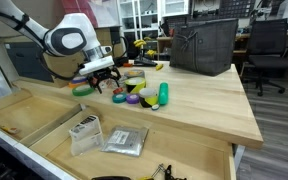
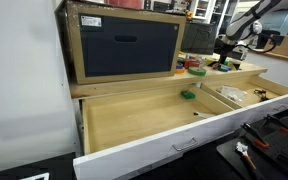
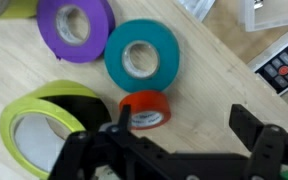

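Note:
My gripper [image 3: 184, 135] hangs open over the wooden tabletop [image 3: 204, 90], with a small red tape roll and bare wood between its black fingers [image 3: 254, 128]. In the wrist view the small red tape roll [image 3: 144, 110] stands on its edge just by the left finger. Above it lie a teal roll [image 3: 142, 55] and a purple roll [image 3: 74, 25]. A yellow-green and black roll [image 3: 34, 125] rests at the left. In both exterior views the gripper [image 1: 99, 76] [image 2: 227, 56] hovers low over this cluster of tape rolls [image 1: 134, 92].
A dark mesh basket [image 1: 202, 45] stands at the back of the table. The wide drawer [image 1: 44, 118] [image 2: 144, 115] stands pulled out, holding a clear box [image 1: 84, 133] and a plastic bag [image 1: 124, 140]. A green cylinder [image 1: 164, 95] lies beside the tapes. An office chair [image 1: 269, 55] stands beyond.

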`<state>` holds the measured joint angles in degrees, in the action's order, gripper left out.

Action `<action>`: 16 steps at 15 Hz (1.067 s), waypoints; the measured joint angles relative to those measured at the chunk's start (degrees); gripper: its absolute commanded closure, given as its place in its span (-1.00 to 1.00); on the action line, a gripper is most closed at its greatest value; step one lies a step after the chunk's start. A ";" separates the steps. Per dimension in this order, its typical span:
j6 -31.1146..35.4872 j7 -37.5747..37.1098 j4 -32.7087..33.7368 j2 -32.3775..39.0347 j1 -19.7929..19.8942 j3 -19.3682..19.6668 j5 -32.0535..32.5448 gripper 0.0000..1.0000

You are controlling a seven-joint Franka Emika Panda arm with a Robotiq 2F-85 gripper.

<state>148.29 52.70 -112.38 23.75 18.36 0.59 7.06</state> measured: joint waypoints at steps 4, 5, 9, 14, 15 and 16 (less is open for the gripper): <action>-3.29 -0.04 -0.70 -1.20 0.23 1.70 -1.66 -1.00; -3.50 -0.06 -0.98 -1.39 0.22 1.90 -1.87 -1.00; -3.54 -0.09 -2.15 -2.20 0.17 2.03 -2.60 -1.00; -3.54 -1.99 -2.67 -2.57 -0.16 2.49 -2.70 -1.00; -3.57 -2.52 -2.68 -2.46 -0.17 2.60 -2.69 -1.00; -3.58 -2.81 -2.67 -2.26 -0.18 2.75 -2.69 -1.00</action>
<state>144.71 49.88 -115.05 21.48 18.18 3.34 4.37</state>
